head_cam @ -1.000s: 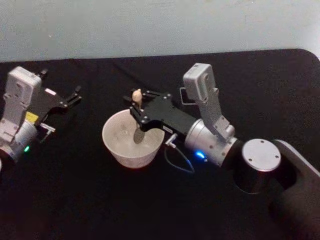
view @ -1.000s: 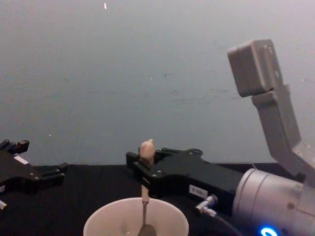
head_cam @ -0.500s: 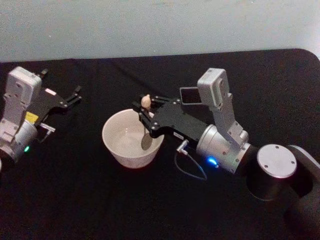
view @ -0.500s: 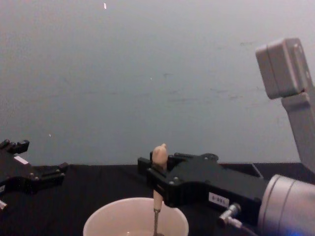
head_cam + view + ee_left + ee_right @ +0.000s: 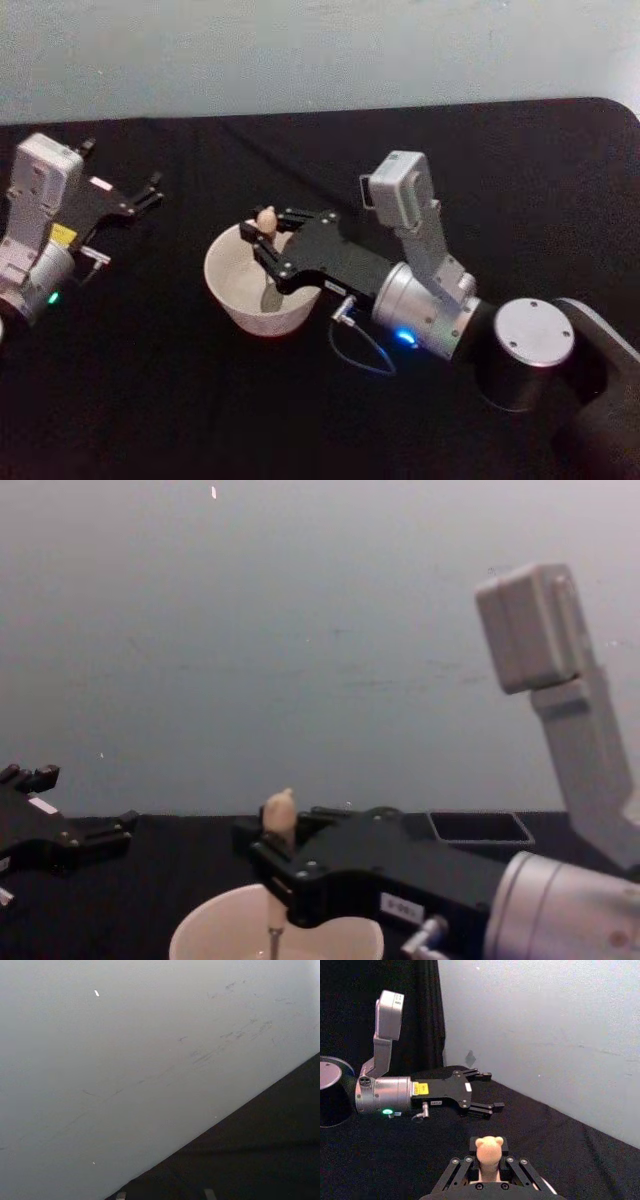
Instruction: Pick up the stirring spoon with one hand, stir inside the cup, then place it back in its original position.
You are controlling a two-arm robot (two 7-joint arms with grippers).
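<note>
reaching over the cup (image 5: 228, 300), right gripper (image 5: 262, 240) clamped on stirring spoon (image 5: 266, 218); left gripper (image 5: 152, 190) parked, splayed

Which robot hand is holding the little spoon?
The right gripper, over the cup, with its fingers shut on the stirring spoon. The left gripper sits aside, open and empty.

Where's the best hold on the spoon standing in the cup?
Take the slim metal stirring spoon by its beige handle just below the animal knob, coming sideways from the robot's right: it stands near upright in the cream-white cup. The right end effector grips it so. The left end effector sits aside.
</note>
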